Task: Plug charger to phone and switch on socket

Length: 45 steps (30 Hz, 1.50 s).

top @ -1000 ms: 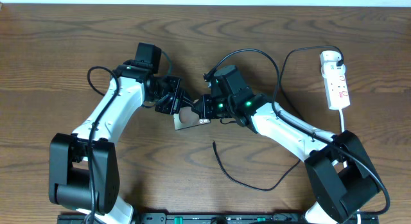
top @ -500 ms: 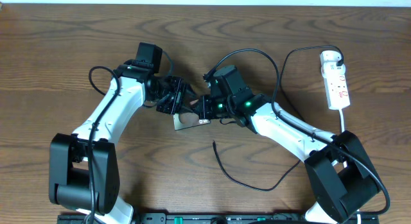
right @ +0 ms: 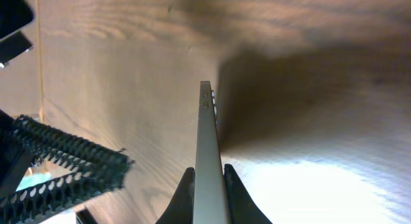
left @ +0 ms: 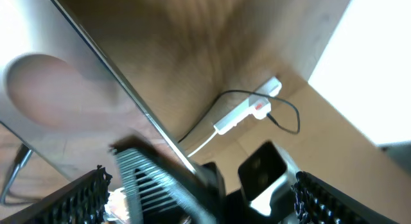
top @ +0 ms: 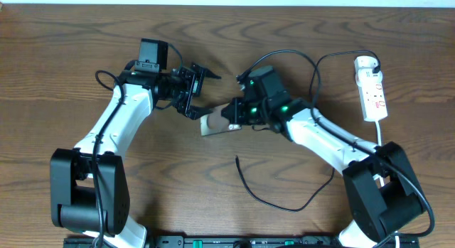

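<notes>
My right gripper [top: 232,121] is shut on the phone [top: 213,124], a slim slab held on edge near the table's middle. The right wrist view shows its pale edge [right: 207,134] pinched between both fingers [right: 183,192]. My left gripper [top: 206,93] stands open just left of the phone, apart from it, nothing between its fingers. In the left wrist view the phone [left: 58,95] fills the upper left. The charger's thin black cable [top: 270,202] lies loose on the table, its free tip [top: 237,158] below the phone. The white socket [top: 372,92] lies at the far right, also seen small in the left wrist view [left: 247,112].
The charger's round white plug [top: 365,62] sits in the socket's top end. A white cord [top: 379,134] runs down from the socket past the right arm's base. The left gripper's ribbed fingers [right: 64,166] show at the left of the right wrist view.
My left gripper has opened, let go of the phone and drawn back up and left. My right gripper still holds the phone and has shifted slightly up and right.
</notes>
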{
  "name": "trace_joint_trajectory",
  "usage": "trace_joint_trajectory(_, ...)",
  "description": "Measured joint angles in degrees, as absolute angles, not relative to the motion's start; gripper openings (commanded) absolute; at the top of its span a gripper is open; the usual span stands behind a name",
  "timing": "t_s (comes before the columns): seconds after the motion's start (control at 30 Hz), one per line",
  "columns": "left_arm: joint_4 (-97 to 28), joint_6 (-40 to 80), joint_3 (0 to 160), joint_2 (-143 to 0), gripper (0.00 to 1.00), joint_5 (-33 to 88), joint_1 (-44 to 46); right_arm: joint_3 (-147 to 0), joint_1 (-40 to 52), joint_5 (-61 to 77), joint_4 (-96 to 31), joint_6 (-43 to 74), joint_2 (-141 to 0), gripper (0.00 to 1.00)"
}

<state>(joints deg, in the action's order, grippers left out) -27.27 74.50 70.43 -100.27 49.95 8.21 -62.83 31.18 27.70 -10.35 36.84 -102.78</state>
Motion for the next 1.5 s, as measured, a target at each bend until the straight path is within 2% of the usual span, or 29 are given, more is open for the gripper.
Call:
trace_joint_trajectory(0.47,-17.43,62.98,70.43,-100.27,0.90,52.90,7.92,-62.83,21.65,37.30,-3.09,45.78,-102.80,0.01)
trace_joint_trajectory(0.6,-13.17,61.45,70.43,-100.27,0.90,53.93,7.92,-62.83,19.35,39.51,0.32,52.12,-102.80,0.01)
trace_joint_trajectory(0.9,1.19,60.64,70.43,-100.27,0.91,55.27,7.92,-62.81,16.01,39.33,11.40,77.54,-102.94,0.01)
trace_joint_trajectory(1.1,9.45,60.12,70.54,-100.16,0.91,55.09,7.90,-62.65,15.99,38.46,21.28,90.17,-103.42,0.01)
trace_joint_trajectory(1.27,10.76,60.14,71.16,-99.26,0.91,54.70,7.57,-62.48,15.99,37.39,27.24,95.04,-104.49,0.02)
trace_joint_trajectory(1.5,10.09,61.39,71.29,-99.18,0.91,54.57,7.27,-62.48,15.97,35.59,28.40,96.86,-104.51,0.02)
